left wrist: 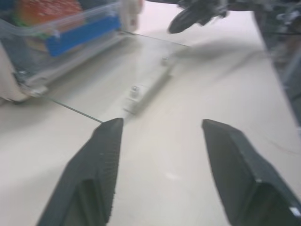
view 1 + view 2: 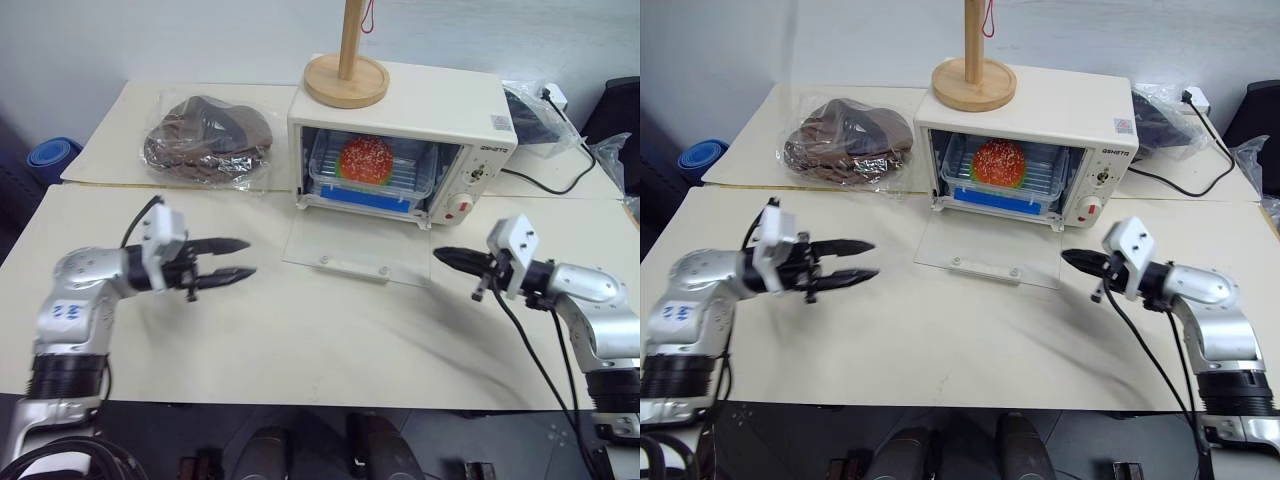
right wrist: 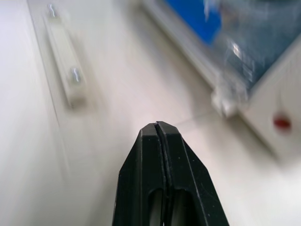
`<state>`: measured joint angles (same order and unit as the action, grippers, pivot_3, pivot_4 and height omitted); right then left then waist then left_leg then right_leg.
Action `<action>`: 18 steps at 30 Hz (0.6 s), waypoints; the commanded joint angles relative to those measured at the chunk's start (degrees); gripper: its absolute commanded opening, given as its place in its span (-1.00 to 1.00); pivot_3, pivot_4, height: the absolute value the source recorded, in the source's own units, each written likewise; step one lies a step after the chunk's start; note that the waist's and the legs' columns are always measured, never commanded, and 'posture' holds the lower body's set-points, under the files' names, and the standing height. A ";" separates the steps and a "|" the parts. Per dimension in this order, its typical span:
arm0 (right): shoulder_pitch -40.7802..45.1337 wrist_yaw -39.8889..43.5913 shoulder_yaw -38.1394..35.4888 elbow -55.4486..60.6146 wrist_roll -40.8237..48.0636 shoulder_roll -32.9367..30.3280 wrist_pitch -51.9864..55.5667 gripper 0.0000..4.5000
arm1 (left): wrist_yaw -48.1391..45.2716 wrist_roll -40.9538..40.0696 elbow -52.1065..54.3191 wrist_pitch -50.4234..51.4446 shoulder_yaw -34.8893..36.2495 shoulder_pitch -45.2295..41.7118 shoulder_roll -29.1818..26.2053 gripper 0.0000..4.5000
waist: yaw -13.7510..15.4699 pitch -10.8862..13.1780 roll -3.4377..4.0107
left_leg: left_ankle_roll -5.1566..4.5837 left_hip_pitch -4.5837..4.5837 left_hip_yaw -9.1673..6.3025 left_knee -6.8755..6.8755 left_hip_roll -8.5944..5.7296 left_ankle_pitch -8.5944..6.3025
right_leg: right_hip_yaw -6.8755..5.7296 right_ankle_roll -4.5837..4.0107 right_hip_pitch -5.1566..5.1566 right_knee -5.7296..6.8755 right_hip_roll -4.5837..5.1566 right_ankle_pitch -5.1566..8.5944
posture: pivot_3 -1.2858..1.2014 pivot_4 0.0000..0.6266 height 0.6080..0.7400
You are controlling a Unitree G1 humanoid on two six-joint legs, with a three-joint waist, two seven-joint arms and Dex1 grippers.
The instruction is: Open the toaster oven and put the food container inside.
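Left hand (image 2: pixel 240 258) fingers spread, empty; right hand (image 2: pixel 441 255) pressed together. Between them: toaster oven (image 2: pixel 400 140), door down, food container (image 2: pixel 368 170) inside.

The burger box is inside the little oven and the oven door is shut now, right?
Not quite. The food container is inside the toaster oven, but the glass door is open, lying flat on the table in front of the oven. The left eye view shows it.

One toaster oven (image 2: pixel 400 125), one food container (image 2: pixel 368 168), some bags (image 2: pixel 208 140), two hands (image 2: pixel 232 262) (image 2: pixel 447 259).
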<state>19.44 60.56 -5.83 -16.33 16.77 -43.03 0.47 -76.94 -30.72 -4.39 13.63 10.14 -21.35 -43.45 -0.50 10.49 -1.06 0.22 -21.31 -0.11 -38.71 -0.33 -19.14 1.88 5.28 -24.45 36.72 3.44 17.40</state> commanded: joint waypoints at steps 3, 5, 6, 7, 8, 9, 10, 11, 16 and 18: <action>3.82 2.49 0.55 -12.41 -2.54 2.34 -11.11 -1.00 | -0.54 -5.41 7.81 2.28 1.32 0.00 0.11 0.96 | -0.17 0.01 0.02 | 0.02 0.00 0.03 -0.03 0.00 0.01 | 0.05 0.00 -0.01 0.05 -0.01 0.00 | 0.03 -0.52 1.00; 4.67 3.43 1.77 -14.92 -3.29 3.89 -13.37 -1.00 | 1.31 -6.21 9.25 3.17 1.46 0.36 1.17 0.98 | -0.48 0.01 0.02 | 0.05 0.01 0.02 -0.01 0.02 0.02 | 0.04 0.00 -0.02 0.09 -0.03 0.00 | 0.03 -0.52 1.00; 4.91 4.11 2.38 -15.29 -3.36 4.92 -14.29 -1.00 | 2.63 -6.42 9.91 3.39 1.74 0.76 1.87 0.98 | -0.76 0.01 0.02 | 0.05 0.02 0.02 0.01 0.02 0.02 | 0.04 0.00 -0.02 0.15 -0.03 0.00 | 0.03 -0.52 1.00; 5.13 4.64 2.69 -15.61 -3.43 5.64 -15.01 -1.00 | 3.57 -6.55 10.39 3.60 1.93 1.05 2.29 0.98 | -0.96 0.01 0.02 | 0.09 0.01 0.01 0.00 0.04 0.04 | 0.04 0.00 -0.03 0.18 -0.05 0.00 | 0.03 -0.52 1.00; 5.32 4.23 2.66 -14.84 -2.99 6.79 -14.85 -1.00 | 5.73 -7.38 11.06 4.58 2.75 1.36 3.23 0.98 | -1.07 0.01 0.02 | 0.11 0.01 0.01 0.00 0.04 0.05 | 0.03 0.00 -0.02 0.23 -0.05 0.00 | 0.03 -0.52 1.00; 5.47 3.81 2.44 -14.05 -2.52 7.65 -14.55 -1.00 | 7.33 -8.39 11.67 5.75 3.42 1.61 3.82 0.98 | -1.26 0.01 0.03 | 0.12 0.01 0.01 0.01 0.04 0.06 | 0.03 0.01 -0.02 0.27 -0.05 0.00 | 0.03 -0.52 1.00; 5.58 3.47 2.22 -13.55 -2.21 8.20 -14.33 -1.00 | 8.38 -9.11 12.12 6.60 3.85 1.78 4.16 0.98 | -1.41 0.01 0.03 | 0.13 0.03 0.03 0.02 0.05 0.06 | 0.06 0.01 -0.03 0.30 -0.06 0.00 | 0.03 -0.52 1.00; 5.63 2.59 1.35 -12.21 -0.77 9.39 -13.34 -1.00 | 11.25 -10.29 12.61 7.64 5.01 1.63 5.39 0.98 | -1.45 0.01 0.03 | 0.13 0.03 0.02 0.02 0.09 0.06 | 0.06 0.01 -0.03 0.31 -0.09 0.00 | 0.03 -0.52 1.00; 5.89 -1.86 -3.29 -6.23 6.33 13.95 -7.65 -1.00 | 21.45 -12.08 14.37 9.94 8.79 1.91 8.76 0.98 | -1.16 0.01 0.03 | 0.18 0.01 -0.03 0.00 0.10 0.07 | 0.04 0.01 -0.07 0.36 -0.08 0.00 | 0.03 -0.52 1.00; 7.93 -4.24 -5.90 -4.15 10.68 16.50 -5.61 -1.00 | 24.97 -10.27 14.70 8.94 9.66 2.74 9.51 0.98 | -1.12 0.01 0.03 | 0.19 -0.01 -0.04 -0.02 0.09 0.07 | 0.03 0.01 -0.05 0.32 -0.06 0.00 | 0.03 -0.52 1.00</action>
<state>25.16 58.11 -8.46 -24.15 23.13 -27.30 -6.14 -54.72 -41.33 8.38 23.44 18.06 -19.13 -34.19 -1.63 10.50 -1.04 0.41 -21.31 -0.14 -38.74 -0.25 -19.07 1.91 5.29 -24.50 37.03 3.39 17.39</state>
